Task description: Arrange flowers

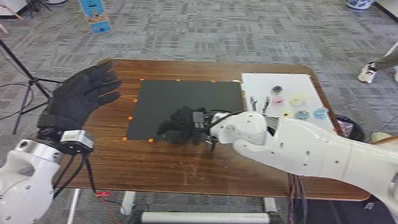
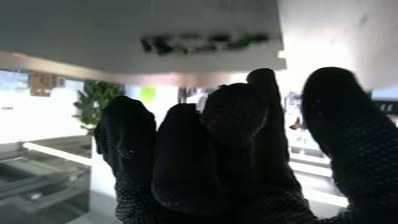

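Across the wooden table (image 1: 169, 172), your right arm (image 1: 298, 150) hides the white sheet's (image 1: 262, 82) near edge, left hand (image 1: 80, 95) spread, right hand (image 1: 182, 129) loosely curled, indistinct against the black mat (image 1: 169, 97).

Tabletop (image 1: 195, 172): brown wood, visible grain, low sheen. Square mat (image 1: 187, 95): black, matt, smooth. Rectangular sheet (image 1: 266, 82): white, smooth, paper-like. Left hand (image 1: 78, 95): black fabric glove, matt. Right hand (image 1: 182, 129): black fabric glove, matt, finely pebbled close up. Left arm (image 1: 27, 175) and right arm (image 1: 306, 150): white hard shells, smooth, lightly glossy. Floor (image 1: 222, 35): grey carpet, rough, matt.
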Robot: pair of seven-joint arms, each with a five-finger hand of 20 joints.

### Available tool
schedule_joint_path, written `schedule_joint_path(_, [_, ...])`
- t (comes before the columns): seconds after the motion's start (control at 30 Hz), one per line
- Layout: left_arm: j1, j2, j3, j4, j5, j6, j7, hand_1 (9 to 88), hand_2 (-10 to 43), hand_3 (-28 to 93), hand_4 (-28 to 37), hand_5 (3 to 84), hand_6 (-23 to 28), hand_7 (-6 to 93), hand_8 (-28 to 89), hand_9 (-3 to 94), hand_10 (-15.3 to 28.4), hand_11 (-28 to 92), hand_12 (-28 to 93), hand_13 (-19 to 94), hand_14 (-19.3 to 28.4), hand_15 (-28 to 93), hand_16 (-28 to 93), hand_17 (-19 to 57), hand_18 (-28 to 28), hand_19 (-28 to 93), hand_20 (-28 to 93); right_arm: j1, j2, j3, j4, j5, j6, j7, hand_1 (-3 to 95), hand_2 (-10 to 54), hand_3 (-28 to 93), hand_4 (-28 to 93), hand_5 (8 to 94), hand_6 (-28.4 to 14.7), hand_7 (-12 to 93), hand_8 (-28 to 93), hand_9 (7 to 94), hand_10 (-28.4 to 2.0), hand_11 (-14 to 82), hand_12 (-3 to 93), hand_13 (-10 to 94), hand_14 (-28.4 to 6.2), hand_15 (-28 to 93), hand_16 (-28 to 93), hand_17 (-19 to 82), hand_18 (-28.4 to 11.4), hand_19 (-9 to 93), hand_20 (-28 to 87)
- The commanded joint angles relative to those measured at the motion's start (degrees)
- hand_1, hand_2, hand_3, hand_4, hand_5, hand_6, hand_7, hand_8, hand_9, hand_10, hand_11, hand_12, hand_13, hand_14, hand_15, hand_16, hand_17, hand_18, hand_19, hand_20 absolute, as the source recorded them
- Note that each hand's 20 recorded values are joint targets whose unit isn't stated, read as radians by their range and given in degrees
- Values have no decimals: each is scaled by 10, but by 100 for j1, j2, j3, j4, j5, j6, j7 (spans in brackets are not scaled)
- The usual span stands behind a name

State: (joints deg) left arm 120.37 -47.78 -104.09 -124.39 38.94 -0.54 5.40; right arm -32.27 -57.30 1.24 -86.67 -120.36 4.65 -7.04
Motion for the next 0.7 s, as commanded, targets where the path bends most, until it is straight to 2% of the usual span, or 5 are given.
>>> schedule_joint_path(0.03, [15, -59, -18, -21, -18, 9, -22, 242, -58, 704, -283, 304, 27, 205, -98, 290, 126, 246, 180, 238, 146, 288, 9, -92, 225, 449, 88, -407, 214, 569, -359, 57, 442, -159, 212, 16, 856, -195, 372, 32, 193, -159, 815, -106, 626, 356, 804, -77, 879, 406, 509, -242, 932, 737])
schedule_joint_path(0.2, [4, -67, -23, -13, -24, 22, -28, 241, -58, 704, -283, 304, 27, 205, -98, 289, 126, 246, 179, 238, 146, 289, 9, -93, 225, 449, 88, -838, 280, 1038, -357, -37, 68, 189, 200, 48, 875, -179, 397, 13, 189, -153, 814, -107, 626, 354, 802, -77, 878, 404, 505, -242, 932, 734])
schedule_joint_path(0.4, [73, -85, -62, -41, -45, 6, -20, 241, -58, 704, -283, 304, 27, 205, -98, 290, 126, 246, 179, 238, 146, 289, 10, -93, 225, 450, 88, -888, 273, 972, -125, -32, -381, 725, 196, 113, 932, -29, 419, 11, 184, -149, 815, -106, 627, 349, 802, -78, 880, 398, 505, -242, 932, 732])
schedule_joint_path(0.5, [56, -73, -54, -34, -48, 0, -18, 240, -58, 705, -283, 304, 27, 205, -98, 289, 126, 246, 180, 238, 146, 290, 9, -93, 225, 449, 88, -836, 265, 850, -87, -40, -533, 862, 191, 122, 932, 34, 424, 12, 184, -149, 819, -106, 626, 358, 803, -79, 882, 394, 507, -244, 932, 733])
schedule_joint_path(0.7, [104, -87, -81, -50, -57, -26, -28, 241, -57, 703, -283, 304, 27, 205, -98, 289, 126, 246, 180, 238, 146, 289, 9, -93, 225, 450, 88, -726, 186, 637, -30, -76, -644, 887, 186, 133, 932, 51, 431, 14, 186, -150, 822, -104, 612, 389, 806, -77, 883, 393, 508, -244, 932, 734])
